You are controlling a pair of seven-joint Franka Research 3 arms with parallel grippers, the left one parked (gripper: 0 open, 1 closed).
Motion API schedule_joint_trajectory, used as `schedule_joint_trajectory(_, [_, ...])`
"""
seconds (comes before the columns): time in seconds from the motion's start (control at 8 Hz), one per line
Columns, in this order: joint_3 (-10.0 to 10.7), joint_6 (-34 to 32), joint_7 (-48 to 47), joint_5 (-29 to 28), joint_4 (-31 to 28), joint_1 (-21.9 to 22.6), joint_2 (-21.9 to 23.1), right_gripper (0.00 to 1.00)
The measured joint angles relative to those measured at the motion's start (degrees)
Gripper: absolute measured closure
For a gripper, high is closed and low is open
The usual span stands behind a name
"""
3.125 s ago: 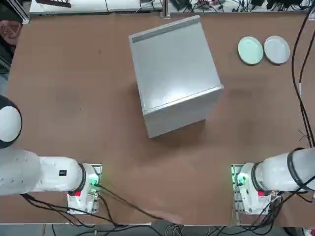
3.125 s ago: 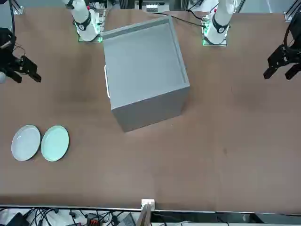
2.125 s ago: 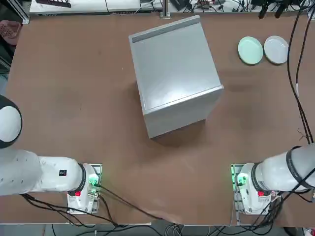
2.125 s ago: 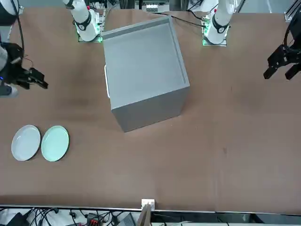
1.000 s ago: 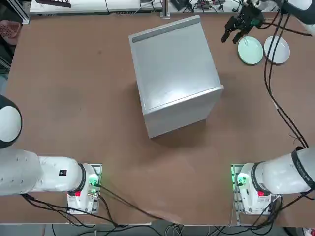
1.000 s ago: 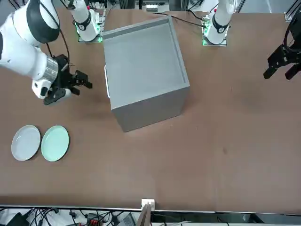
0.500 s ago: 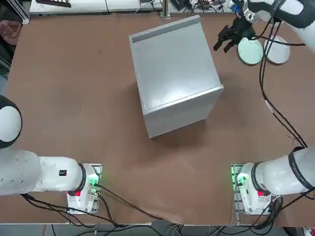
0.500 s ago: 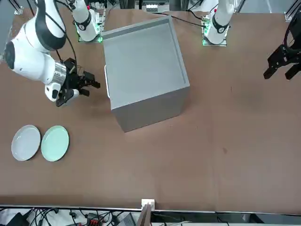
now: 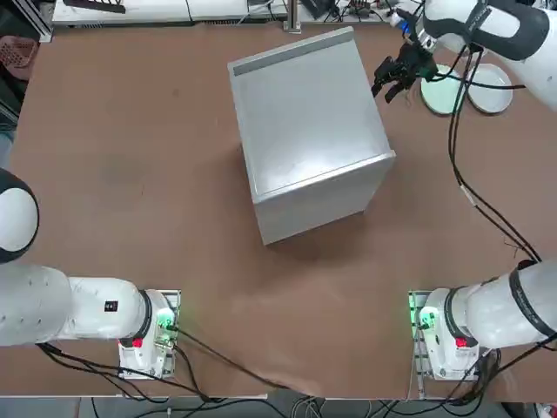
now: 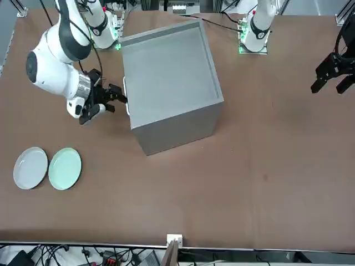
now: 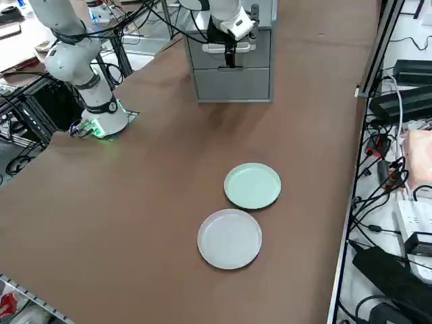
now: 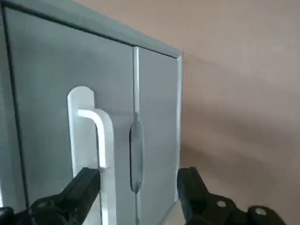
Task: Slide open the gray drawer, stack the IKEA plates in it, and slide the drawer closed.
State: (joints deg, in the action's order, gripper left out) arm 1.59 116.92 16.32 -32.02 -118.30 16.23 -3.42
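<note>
Cabinet [image 9: 309, 113], one gray box, stands first from left in the top view; its top's long axis goes from far to near, the near end turned somewhat right. On its right side are two closed gray fronts: one upper drawer front [image 11: 260, 59] with one white handle [image 12: 108, 154], and one lower front [image 11: 233, 86]; both face right and slightly away from the robot. Next is one right gripper [image 9: 382, 92], open and empty, near the handle; touching, I cannot tell. Then two plates lie side by side: one mint green plate [image 9: 442, 97], one white-gray plate [image 9: 492, 97].
</note>
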Motion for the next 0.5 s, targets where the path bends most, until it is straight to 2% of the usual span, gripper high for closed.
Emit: schedule_joint_trajectory(0.5, [0.0, 1.7, 0.0, -0.1, -0.2, 1.6, -0.4, 0.0])
